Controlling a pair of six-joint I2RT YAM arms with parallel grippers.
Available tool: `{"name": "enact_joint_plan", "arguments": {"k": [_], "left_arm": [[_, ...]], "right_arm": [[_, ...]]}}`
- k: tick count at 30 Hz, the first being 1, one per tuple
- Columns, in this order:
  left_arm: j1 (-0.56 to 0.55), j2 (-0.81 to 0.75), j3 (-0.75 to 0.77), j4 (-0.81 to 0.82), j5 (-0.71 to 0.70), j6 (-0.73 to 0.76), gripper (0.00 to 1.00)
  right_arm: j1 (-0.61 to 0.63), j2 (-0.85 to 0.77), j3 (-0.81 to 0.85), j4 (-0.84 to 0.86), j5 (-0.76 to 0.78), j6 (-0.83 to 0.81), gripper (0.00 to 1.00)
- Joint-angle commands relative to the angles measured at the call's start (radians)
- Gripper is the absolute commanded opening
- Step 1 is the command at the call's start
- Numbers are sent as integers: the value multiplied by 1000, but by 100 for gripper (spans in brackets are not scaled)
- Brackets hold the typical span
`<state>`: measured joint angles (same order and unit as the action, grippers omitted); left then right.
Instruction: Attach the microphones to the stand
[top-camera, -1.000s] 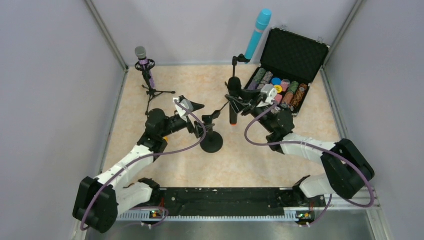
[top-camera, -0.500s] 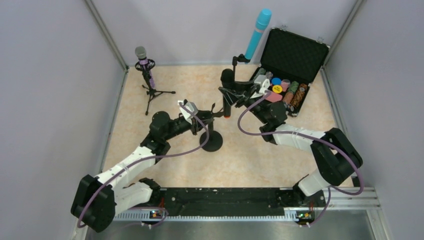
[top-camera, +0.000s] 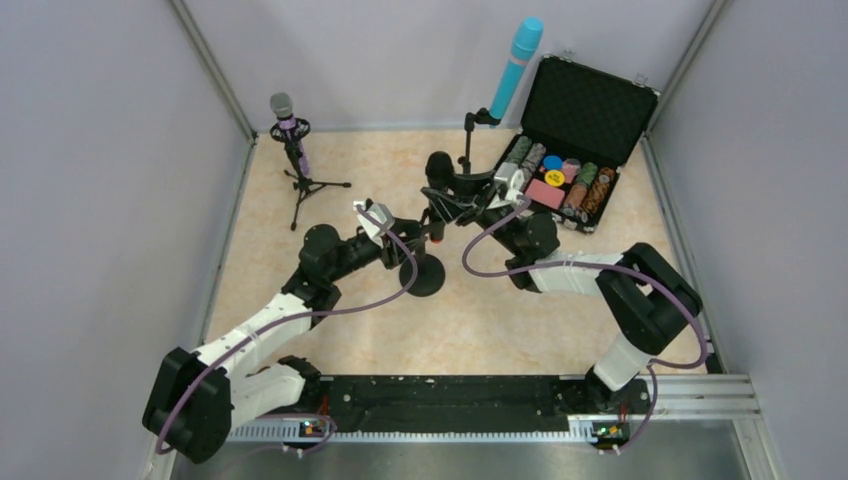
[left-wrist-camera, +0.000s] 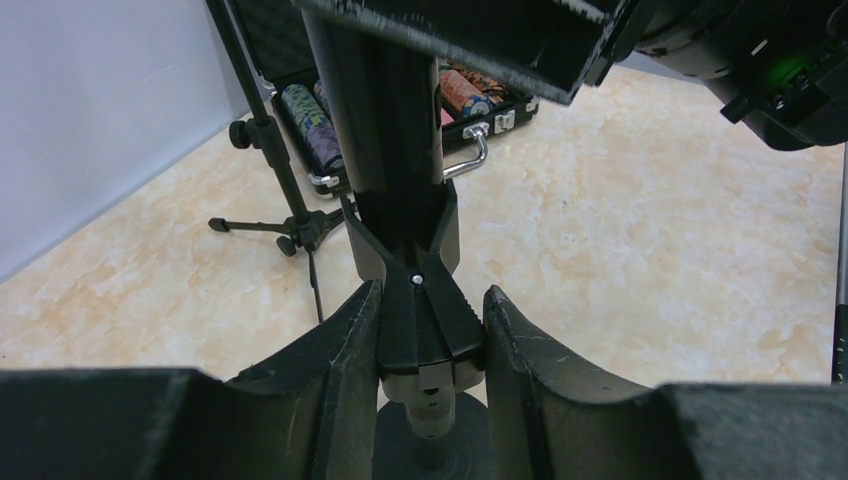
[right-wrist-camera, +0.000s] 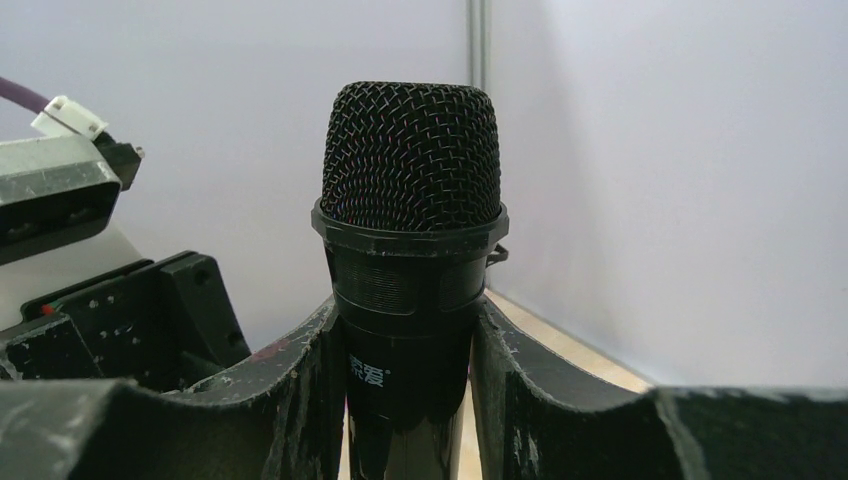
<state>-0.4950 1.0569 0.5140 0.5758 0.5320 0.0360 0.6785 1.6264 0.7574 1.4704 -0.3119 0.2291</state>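
Over the round-base stand (top-camera: 425, 272), the right gripper (top-camera: 462, 200) has its fingers (right-wrist-camera: 300, 390) clamped on the black microphone (right-wrist-camera: 410, 200) just below the mesh head. It holds the microphone upright, with the body at the mouth of the stand's clip (left-wrist-camera: 415, 235). The left gripper (left-wrist-camera: 432, 297) pinches that clip between its fingers (left-wrist-camera: 335, 360). Behind the stand, the light blue microphone (top-camera: 513, 68) sits clipped beside an open poker-chip case (top-camera: 590, 95). Far left of it, near the wall, the purple microphone (top-camera: 288, 125) sits on a tripod. Open tabletop (top-camera: 480, 320) stretches in front of the stand.
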Motion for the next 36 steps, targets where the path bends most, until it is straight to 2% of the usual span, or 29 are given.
{"name": "enact_joint_plan", "arguments": {"k": [1,19,22,30,33,36], "left_arm": [[-3,7,3,39,15,0,0],[-3,34,28,34,13,-13,1],[-2,35,39,16,15,-10,13],[-2,34,48,-5,4,8,57],[-2,31,48,-4,-2,7,69],[-2,23,47,-5,-3,6,76]], "right_arm": [[31,33,22,188,-9,24,0],[91,-10,-68,221,8,47,0],[98,-11,-72,219,7,44,0],[101,-34,-88,173,21,27,0],[101,-46,-96,156,28,20,1],[101,-57,-101,135,35,14,21]]}}
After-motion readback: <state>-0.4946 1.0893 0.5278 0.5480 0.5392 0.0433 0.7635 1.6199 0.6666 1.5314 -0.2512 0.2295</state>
